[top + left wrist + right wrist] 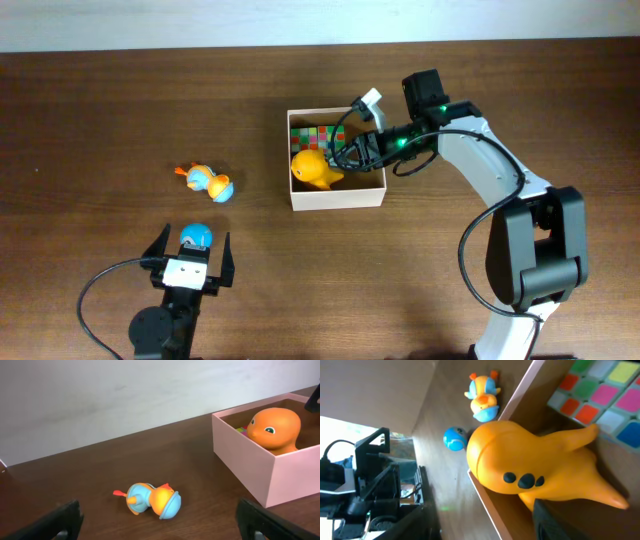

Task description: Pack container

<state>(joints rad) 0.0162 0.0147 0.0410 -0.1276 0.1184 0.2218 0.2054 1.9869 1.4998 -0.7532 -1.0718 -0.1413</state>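
Note:
The container (pixel 337 199) is a square pink-walled box at mid-table. Inside it lie an orange octopus toy (pixel 315 170) and two colourful cubes (pixel 313 134). My right gripper (pixel 348 152) reaches into the container from the right. Its jaws stand apart, and one dark finger (pixel 570 522) sits just right of the octopus toy (pixel 530 465). My left gripper (pixel 191 250) is wide open near the front edge, with a small blue ball (pixel 195 236) lying on the table below it. A blue-and-orange duck toy (pixel 152 500) lies on its side ahead of that gripper, left of the container (pixel 272 475).
The table is dark wood, bare apart from the toys. A pale wall runs along its far edge. The right arm's black cables loop over the container's right half.

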